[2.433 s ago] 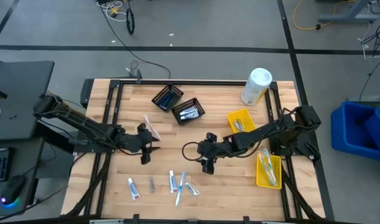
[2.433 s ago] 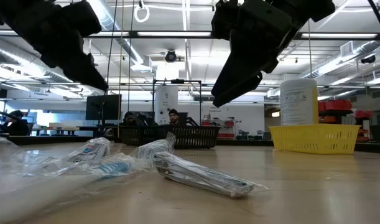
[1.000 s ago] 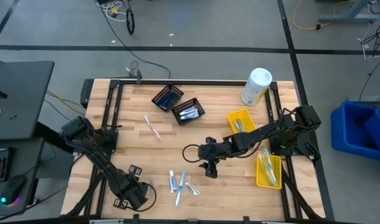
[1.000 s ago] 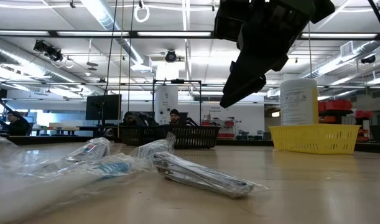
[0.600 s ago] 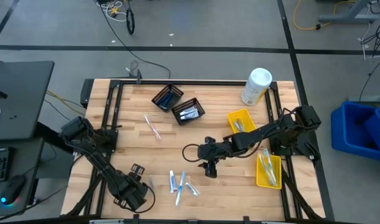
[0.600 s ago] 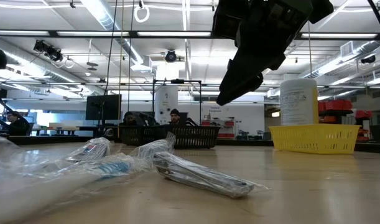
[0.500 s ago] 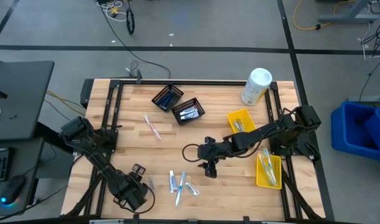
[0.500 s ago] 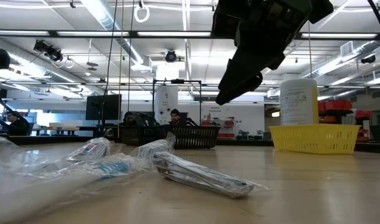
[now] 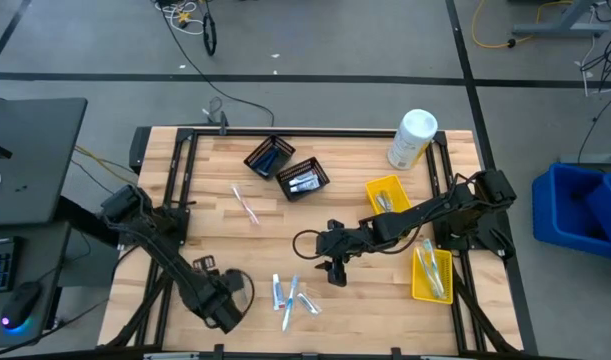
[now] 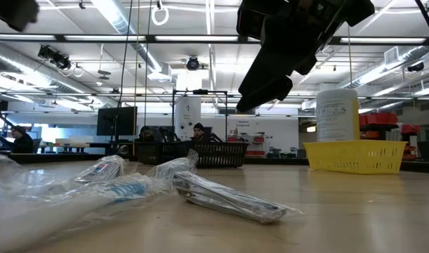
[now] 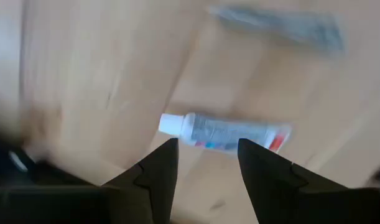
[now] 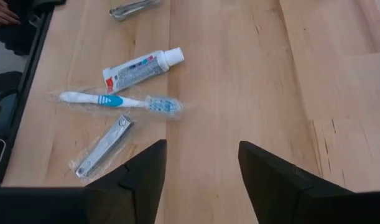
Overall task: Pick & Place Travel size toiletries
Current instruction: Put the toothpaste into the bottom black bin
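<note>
Hovering over the table's [image 9: 185,210] near-left corner, the left end effector [image 11: 205,165] is spread above a white toothpaste tube [image 11: 224,131]. Farther in, the right end effector [image 9: 334,273], also spread, hangs beside 3 loose toiletries: toothpaste [image 12: 142,67], toothbrush [image 12: 118,101], silver clipper [image 12: 105,145].

The pale wooden plank tabletop [image 12: 252,68] looks smooth and matt, with visible grain. On it, a white plastic toothpaste tube [image 12: 142,66] shines softly, a blue-white toothbrush [image 12: 115,101] lies in crinkled clear film, and a silver metal nail clipper [image 12: 104,146] gleams in glossy wrap.
</note>
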Controlling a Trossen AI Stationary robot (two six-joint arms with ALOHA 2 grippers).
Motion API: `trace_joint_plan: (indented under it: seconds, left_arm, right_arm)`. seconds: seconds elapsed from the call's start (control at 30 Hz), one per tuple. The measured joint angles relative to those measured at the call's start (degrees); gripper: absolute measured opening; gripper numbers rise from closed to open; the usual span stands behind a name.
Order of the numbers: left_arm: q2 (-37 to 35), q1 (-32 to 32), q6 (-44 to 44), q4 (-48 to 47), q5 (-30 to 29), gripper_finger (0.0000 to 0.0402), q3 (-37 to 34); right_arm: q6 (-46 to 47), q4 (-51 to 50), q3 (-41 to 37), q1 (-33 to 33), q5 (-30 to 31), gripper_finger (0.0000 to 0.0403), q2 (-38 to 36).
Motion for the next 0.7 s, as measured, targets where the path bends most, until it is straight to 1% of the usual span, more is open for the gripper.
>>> trace_joint_plan:
  seconds: [0.03,0.17,0.2,0.37,0.53,0.7]
  left_arm:
    - [0.0,0.6,-6.4,0.0,0.7,0.0177,0.1]
    - [0.0,1.8,-33.4,-0.3,7.4,0.0177,-0.3]
    - [0.0,1.6,-37.9,-0.3,8.6,0.0177,-0.3]
    - [0.0,-0.5,-46.6,0.2,6.7,0.0177,-0.3]
    - [0.0,-1.5,-52.9,2.1,2.4,0.0177,-0.3]
    - [1.8,-3.2,-56.4,2.2,3.8,0.0177,-0.5]
  right_arm:
    - [0.0,0.1,0.0,0.0,0.0,0.0206,0.0]
    - [0.0,0.0,0.0,0.0,0.0,0.0198,0.0]
    - [-0.1,0.0,0.0,0.0,0.0,0.0196,0.0]
    - [-0.2,0.0,0.0,0.0,0.0,0.0189,0.0]
    - [-0.2,0.0,0.0,0.0,0.0,0.0182,0.0]
    - [-0.2,-0.1,0.0,0.0,0.0,0.0177,0.0]
